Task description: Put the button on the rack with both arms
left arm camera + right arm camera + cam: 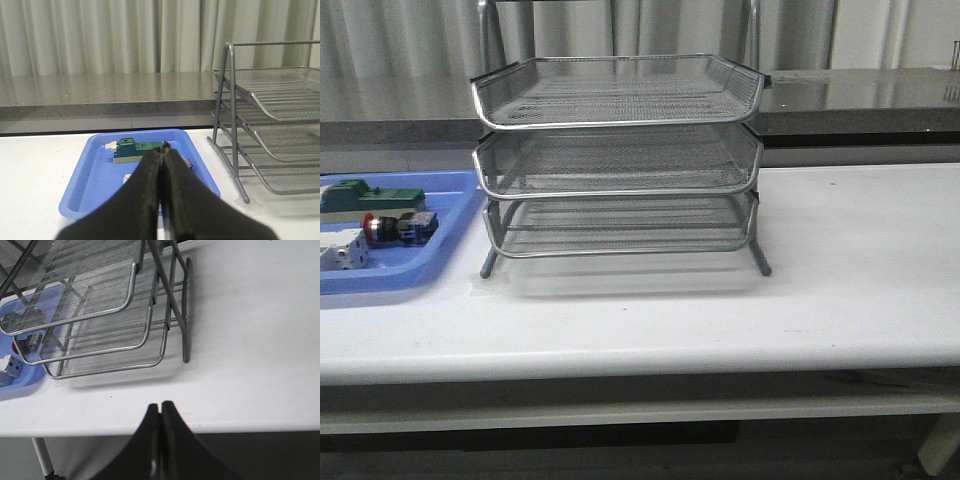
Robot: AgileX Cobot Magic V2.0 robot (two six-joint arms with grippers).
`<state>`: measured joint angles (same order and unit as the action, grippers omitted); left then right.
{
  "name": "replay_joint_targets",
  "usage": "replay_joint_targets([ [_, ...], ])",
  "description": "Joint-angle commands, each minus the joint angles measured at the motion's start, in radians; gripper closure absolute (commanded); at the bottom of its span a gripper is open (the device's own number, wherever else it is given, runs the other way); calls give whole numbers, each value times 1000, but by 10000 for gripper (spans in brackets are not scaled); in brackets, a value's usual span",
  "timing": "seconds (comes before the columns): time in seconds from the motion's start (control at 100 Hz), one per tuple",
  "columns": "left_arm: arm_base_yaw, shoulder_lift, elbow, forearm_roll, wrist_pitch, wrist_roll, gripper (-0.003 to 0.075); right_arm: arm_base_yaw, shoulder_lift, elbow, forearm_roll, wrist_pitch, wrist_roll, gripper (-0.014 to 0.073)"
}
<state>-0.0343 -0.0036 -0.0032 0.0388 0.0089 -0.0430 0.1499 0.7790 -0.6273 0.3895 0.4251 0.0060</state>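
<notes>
The button (pixel 397 228), with a red cap, silver collar and black-and-blue body, lies on its side in the blue tray (pixel 445 215) at the left. The three-tier silver wire rack (pixel 618 160) stands at the table's middle, its tiers empty. It also shows in the left wrist view (pixel 280 125) and the right wrist view (pixel 100 315). Neither arm shows in the front view. My left gripper (pixel 161 150) is shut and empty, back from the blue tray (pixel 90 170); its fingers hide most of the button. My right gripper (pixel 160 406) is shut and empty over the table's front edge.
A green block (pixel 370 196) and a white block (pixel 342 250) lie in the blue tray beside the button. The green block also shows in the left wrist view (pixel 132 150). A grey counter (pixel 860 95) runs behind the table.
</notes>
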Motion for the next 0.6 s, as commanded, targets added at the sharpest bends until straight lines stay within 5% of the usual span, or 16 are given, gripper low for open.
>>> replay_joint_targets([
  [0.0,3,-32,56,1,-82,-10,741,-4,18,-38,27,-83,-6,651],
  [0.31,3,-32,56,1,-82,-10,741,-3,103,-38,133,-77,-6,585],
  [0.59,3,-32,56,1,-82,-10,741,-3,176,-38,201,-100,-6,228],
])
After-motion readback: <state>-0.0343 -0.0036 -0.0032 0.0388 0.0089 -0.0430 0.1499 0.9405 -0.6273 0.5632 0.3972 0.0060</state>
